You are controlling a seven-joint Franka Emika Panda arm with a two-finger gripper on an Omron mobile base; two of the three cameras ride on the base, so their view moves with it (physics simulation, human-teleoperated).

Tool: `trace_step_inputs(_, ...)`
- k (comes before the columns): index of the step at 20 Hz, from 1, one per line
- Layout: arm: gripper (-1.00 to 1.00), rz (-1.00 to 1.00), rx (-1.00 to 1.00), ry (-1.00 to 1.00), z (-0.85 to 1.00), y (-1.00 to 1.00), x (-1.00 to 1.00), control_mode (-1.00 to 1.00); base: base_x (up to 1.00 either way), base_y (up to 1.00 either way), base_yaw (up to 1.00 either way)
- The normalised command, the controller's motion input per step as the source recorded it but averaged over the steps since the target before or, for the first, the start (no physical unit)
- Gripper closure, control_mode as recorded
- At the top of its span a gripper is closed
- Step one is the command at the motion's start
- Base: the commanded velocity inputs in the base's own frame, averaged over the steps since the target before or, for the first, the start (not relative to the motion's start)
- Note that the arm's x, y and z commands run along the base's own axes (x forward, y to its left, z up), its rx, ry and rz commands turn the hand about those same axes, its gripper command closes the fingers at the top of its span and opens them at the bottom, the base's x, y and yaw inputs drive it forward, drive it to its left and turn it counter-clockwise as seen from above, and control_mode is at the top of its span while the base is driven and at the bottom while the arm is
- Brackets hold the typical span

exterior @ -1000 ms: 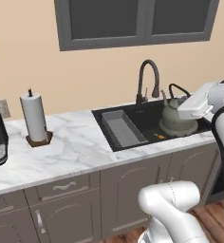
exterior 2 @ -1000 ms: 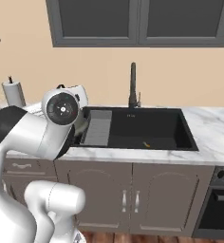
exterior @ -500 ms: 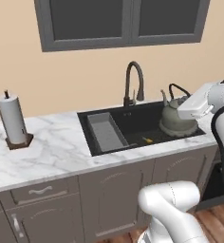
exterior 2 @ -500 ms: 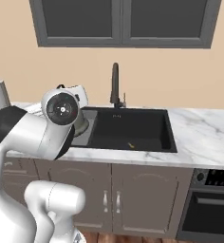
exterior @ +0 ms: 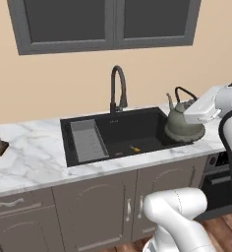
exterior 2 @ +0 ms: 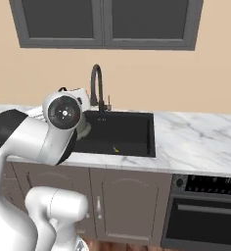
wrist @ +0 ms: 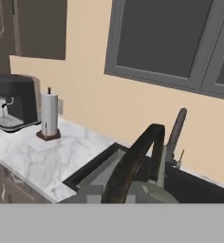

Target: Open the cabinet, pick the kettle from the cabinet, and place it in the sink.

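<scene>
**Kettle in transit, near sink rim**

Item: kettle (exterior: 185, 124). Grey-green, black loop handle. Location: right of centre in the left base view, at the right-hand edge of the sink (exterior: 119, 138), body overlapping the basin's corner and the marble counter (exterior: 29, 162) beside it. Whether it hangs free or touches the rim cannot be told. In the hand view the handle arches up at bottom centre, close to the lens, lid just beneath.

Item: gripper (exterior: 202, 109). White hand at the right of the left base view, directly against the kettle's handle. Jaws clenched, grasping the kettle by its loop, judging by how near the handle sits in the hand view.

Item: sink. Black basin at centre of the left base view, grey ribbed tray (exterior: 88, 141) in its left part, faucet (exterior: 118, 91) behind. A small yellow scrap (exterior: 135, 148) lies on the basin floor.

Item: paper towel roll (wrist: 49, 115) and coffee machine (wrist: 16, 101), left of the hand view, on the counter well apart from the sink.

Status: fetching from the cabinet appears done, since the kettle is in hand. Remaining, by judgement: carry it over the open basin, lower, let go.
</scene>
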Motion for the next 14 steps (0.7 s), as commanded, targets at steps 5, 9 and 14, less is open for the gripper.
trace_step_inputs(5, 1.00, 0.00, 0.00, 0.00, 0.00, 0.00, 0.00, 1.00, 0.17, -0.56, 0.06)
trace_step_inputs(9, 1.00, 0.00, 0.00, 0.00, 0.00, 0.00, 0.00, 1.00, 0.15, -0.55, 0.10)
trace_step_inputs(14, 1.00, 0.00, 0.00, 0.00, 0.00, 0.00, 0.00, 1.00, 0.14, -0.54, 0.09)
